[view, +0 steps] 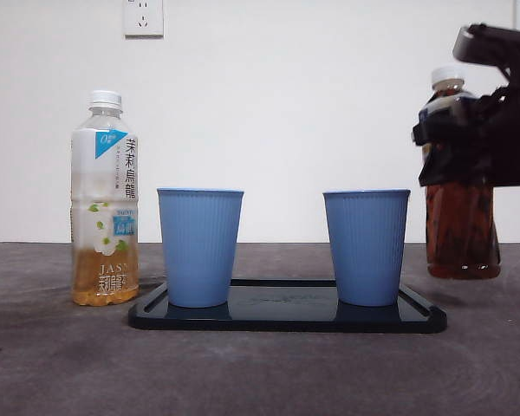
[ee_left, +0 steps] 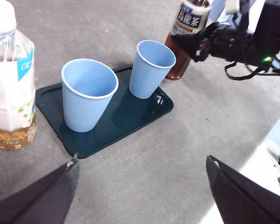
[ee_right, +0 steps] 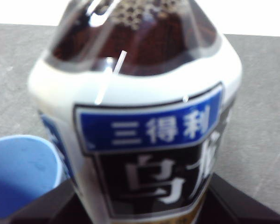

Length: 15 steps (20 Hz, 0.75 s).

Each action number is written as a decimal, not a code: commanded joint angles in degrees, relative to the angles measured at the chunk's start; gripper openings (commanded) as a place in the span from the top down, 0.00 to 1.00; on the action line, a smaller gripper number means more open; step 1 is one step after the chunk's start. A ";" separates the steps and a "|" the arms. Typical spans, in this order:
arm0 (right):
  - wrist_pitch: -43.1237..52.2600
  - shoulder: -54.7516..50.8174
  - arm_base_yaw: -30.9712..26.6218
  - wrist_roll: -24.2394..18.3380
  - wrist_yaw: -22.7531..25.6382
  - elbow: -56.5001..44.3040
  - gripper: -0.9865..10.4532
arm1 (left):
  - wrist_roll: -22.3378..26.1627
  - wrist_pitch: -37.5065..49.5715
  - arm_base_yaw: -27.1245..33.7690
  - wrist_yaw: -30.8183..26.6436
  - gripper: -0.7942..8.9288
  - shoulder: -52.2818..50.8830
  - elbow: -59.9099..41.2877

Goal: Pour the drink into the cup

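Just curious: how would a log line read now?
right gripper: holds dark tea bottle | left gripper: open, waiting | cups: on tray

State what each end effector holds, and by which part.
The right end effector grips the dark tea bottle around its labelled upper body, below the cap, lifted off the table. The left end effector is open and holds nothing.
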 commanded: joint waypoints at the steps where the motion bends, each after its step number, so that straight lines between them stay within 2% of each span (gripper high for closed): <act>1: 5.31 2.19 -0.11 0.61 -0.07 0.76 0.74 | -0.98 0.63 -0.17 -0.24 0.47 0.15 1.07; 12: 4.52 5.46 -2.49 -0.09 -1.01 0.76 0.66 | -1.18 0.63 -0.17 -0.26 0.47 0.15 1.07; 15: 1.68 5.46 -2.49 -0.09 -0.98 0.76 0.60 | -1.18 0.63 -0.17 -0.31 0.47 0.15 1.07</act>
